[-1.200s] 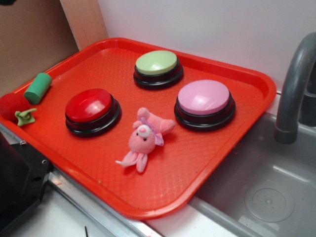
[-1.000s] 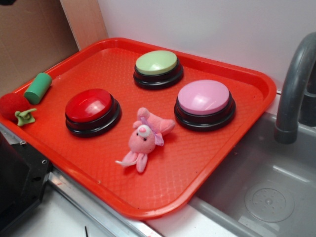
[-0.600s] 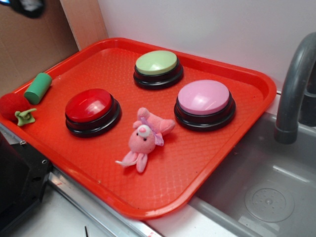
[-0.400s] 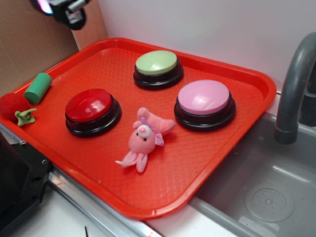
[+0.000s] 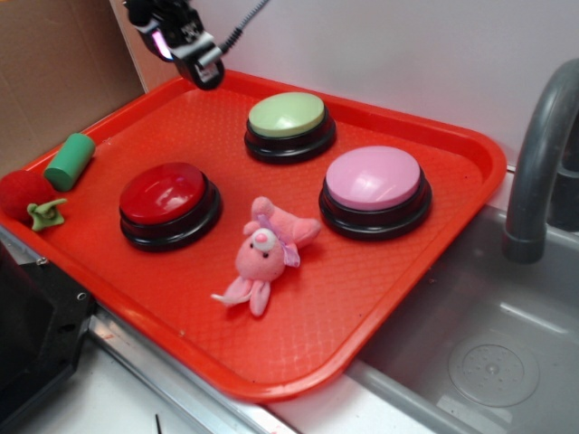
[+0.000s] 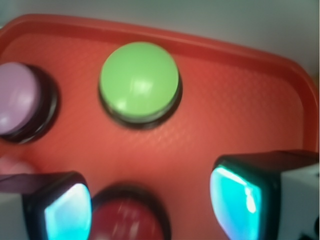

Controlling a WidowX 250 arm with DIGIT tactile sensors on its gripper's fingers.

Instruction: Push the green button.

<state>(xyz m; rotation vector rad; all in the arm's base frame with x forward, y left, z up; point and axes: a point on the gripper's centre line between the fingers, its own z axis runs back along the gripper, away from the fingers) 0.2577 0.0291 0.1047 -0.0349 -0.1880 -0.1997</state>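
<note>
Exterior view: the gripper (image 5: 206,74) enters at the upper left of the frame, hanging above the far-left rim of the red tray (image 5: 434,226), apart from every object on it. The green button (image 5: 287,116) sits on its black base in the upper centre of the frame, near the tray's far rim, with nothing touching it. The pink button (image 5: 374,178) lies right of centre, the red button (image 5: 163,193) left of centre, and a pink plush toy (image 5: 263,254) lies between and below them. At the left edge of the frame are a green cylinder (image 5: 70,161) and a red ball (image 5: 22,193) with a small green piece (image 5: 45,214) beside it. A grey faucet (image 5: 541,154) and sink (image 5: 488,353) occupy the right side. From this view the jaw state cannot be judged. Wrist view, somewhat blurred: the two fingers (image 6: 65,210) stand well apart at the lower corners, so the jaws are spread and hold nothing. The green button (image 6: 139,80) appears upper centre, clear of both fingers; the red button (image 6: 127,220) shows between the fingers at the bottom edge, and the pink button (image 6: 17,97) is cut off at the left edge. A bit of the plush toy shows at the left edge; the cylinder, ball and sink are not visible here.
</note>
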